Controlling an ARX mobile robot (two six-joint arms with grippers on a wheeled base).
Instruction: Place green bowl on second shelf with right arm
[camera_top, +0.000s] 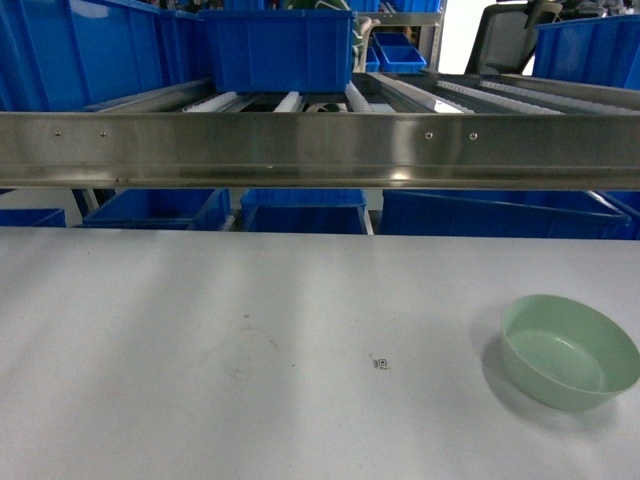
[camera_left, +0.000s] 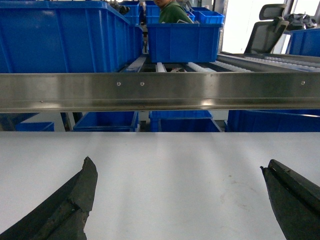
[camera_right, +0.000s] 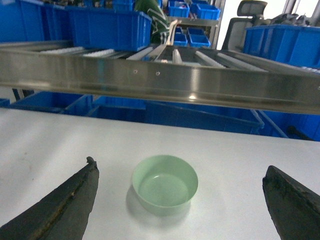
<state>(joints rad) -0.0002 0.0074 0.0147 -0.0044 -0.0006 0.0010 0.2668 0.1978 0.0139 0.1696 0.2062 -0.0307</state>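
Head view: green bowl upright on the white surface, in front of the steel second shelf; neither arm visible. Left wrist: left gripper fingers wide apart, tips in view. Right wrist: right gripper fingers spread, bowl between them, untouched.

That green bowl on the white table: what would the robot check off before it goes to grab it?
1. Green bowl upright, empty: ok.
2. Right claw open, wider than the bowl: ok.
3. Bowl ahead between the claw's fingers: ok, not yet touching.
4. White table bare around the bowl: ok.
5. Second shelf has open rollers right of the blue bin: ok.
6. Left claw out of the way: ok.
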